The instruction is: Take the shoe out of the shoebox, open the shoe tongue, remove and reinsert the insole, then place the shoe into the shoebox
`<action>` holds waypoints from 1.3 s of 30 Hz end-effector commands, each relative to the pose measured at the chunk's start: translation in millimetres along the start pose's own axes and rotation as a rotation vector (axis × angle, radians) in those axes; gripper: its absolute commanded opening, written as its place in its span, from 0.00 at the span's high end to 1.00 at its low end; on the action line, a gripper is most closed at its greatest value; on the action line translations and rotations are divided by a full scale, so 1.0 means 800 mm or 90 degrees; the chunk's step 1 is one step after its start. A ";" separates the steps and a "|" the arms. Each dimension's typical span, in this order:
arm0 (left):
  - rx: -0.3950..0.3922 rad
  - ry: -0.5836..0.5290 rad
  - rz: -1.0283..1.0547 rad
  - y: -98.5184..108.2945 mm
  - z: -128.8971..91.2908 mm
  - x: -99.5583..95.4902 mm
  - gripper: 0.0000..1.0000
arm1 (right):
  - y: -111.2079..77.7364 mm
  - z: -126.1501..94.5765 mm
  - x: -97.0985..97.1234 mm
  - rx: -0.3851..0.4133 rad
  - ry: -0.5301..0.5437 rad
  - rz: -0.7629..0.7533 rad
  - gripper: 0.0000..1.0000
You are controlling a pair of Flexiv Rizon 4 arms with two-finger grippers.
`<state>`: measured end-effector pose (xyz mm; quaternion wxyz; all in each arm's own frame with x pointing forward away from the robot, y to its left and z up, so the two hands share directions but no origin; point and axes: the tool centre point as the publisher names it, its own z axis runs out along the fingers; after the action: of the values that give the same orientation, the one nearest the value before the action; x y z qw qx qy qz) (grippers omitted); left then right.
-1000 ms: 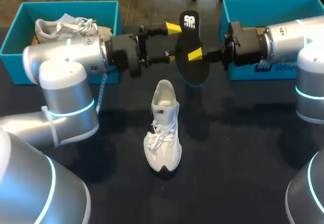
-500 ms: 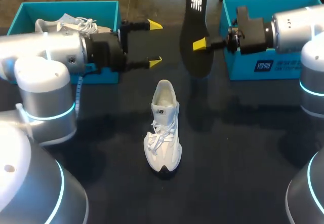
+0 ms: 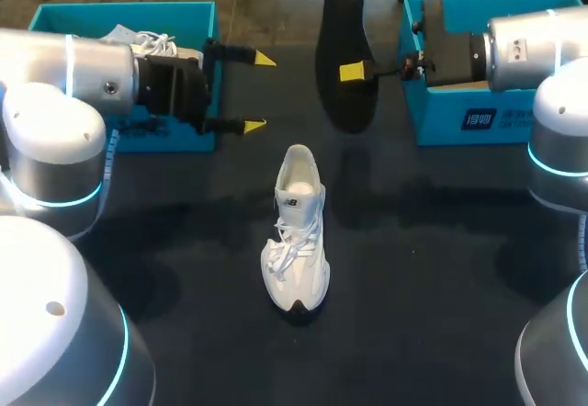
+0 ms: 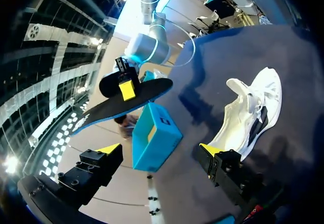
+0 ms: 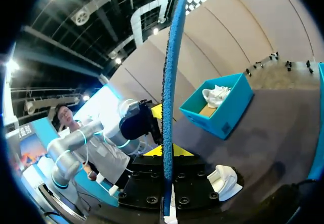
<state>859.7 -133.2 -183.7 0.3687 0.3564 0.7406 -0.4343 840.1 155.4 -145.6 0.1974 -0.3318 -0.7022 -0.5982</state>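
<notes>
A white shoe point(image 3: 294, 231) stands on the dark table at its middle, toe towards me; the left wrist view shows the shoe point(image 4: 248, 113) ahead of its far finger. My right gripper point(image 3: 356, 73) is shut on the black insole point(image 3: 342, 48), held up on edge above the table beyond the shoe. From the right wrist the insole point(image 5: 169, 82) shows edge-on, blue underneath, rising from between that gripper point(image 5: 169, 155). My left gripper point(image 3: 257, 92) is open, empty, left of the insole, apart from it. In its own view the left gripper point(image 4: 159, 150) faces the insole point(image 4: 136, 100).
A blue shoebox point(image 3: 119, 7) at the back left holds a second white shoe point(image 3: 138, 40). Another blue shoebox point(image 3: 459, 117) stands at the back right, behind my right gripper. The right wrist view shows the left box point(image 5: 223, 107) and the shoe point(image 5: 225, 179).
My left gripper let go of the insole, opened wide and drew back to the left. The right gripper lifted the insole up and away, turning it more upright.
</notes>
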 end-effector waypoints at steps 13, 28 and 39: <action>-0.001 0.039 0.000 0.000 0.001 -0.003 0.00 | 0.001 0.002 -0.001 0.001 0.000 0.000 1.00; -0.015 0.067 -0.018 0.007 0.002 0.001 0.00 | -0.019 -0.005 -0.019 -0.014 -0.017 -0.074 1.00; -0.042 0.142 -0.123 0.028 -0.002 0.033 0.00 | -0.036 0.013 -0.065 -0.037 0.001 -0.126 1.00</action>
<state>864.4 -118.4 -213.5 0.2696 0.3157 0.8129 -0.4084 849.0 143.6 -192.5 0.1252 -0.2712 -0.7171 -0.6297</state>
